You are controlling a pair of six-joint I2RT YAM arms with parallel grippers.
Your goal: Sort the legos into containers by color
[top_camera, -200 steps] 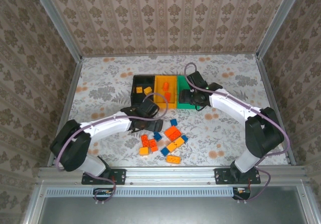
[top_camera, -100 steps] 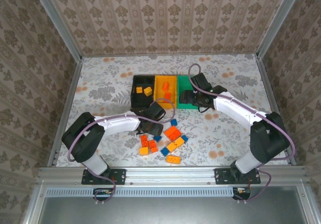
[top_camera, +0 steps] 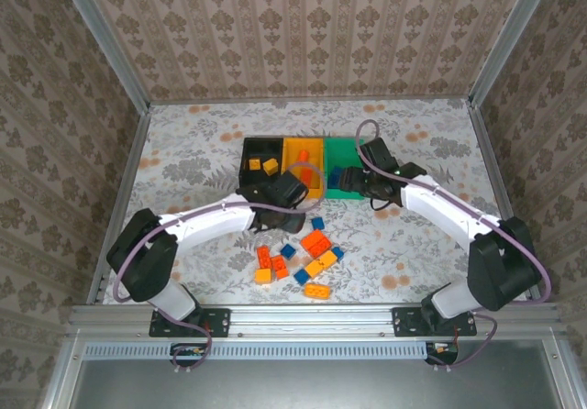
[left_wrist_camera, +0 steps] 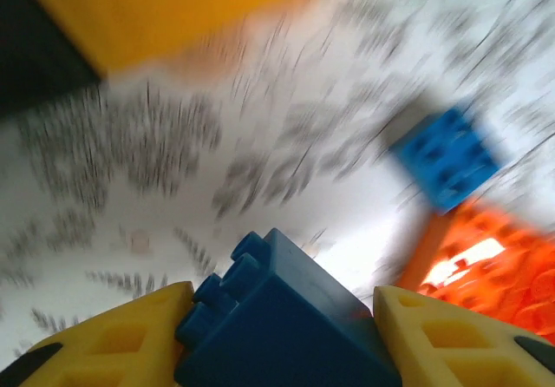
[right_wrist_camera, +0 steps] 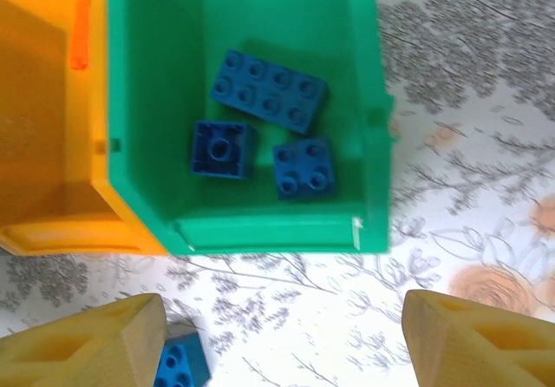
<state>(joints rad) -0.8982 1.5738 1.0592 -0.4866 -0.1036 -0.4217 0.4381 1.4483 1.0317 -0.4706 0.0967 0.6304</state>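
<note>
Now the left gripper [left_wrist_camera: 282, 352] has closed on a blue brick [left_wrist_camera: 277, 291] and carried it off the loose pile [top_camera: 307, 262], bound bin-ward. Meanwhile the right gripper [right_wrist_camera: 282, 344] hangs wide open and empty, just in front of the green bin [right_wrist_camera: 368, 144]. Three blue bricks [right_wrist_camera: 269, 79] lie inside, so the held one likely goes there next.

No legible text anywhere.
The legos [top_camera: 316, 241], the bins [right_wrist_camera: 373, 144], the floral table cover [top_camera: 413, 235] and the patterned walls [top_camera: 303, 33] carry no lettering, numbers, labels or logos that can be read. The stud tops in the wrist views are too small or too blurred to show any marking.
</note>
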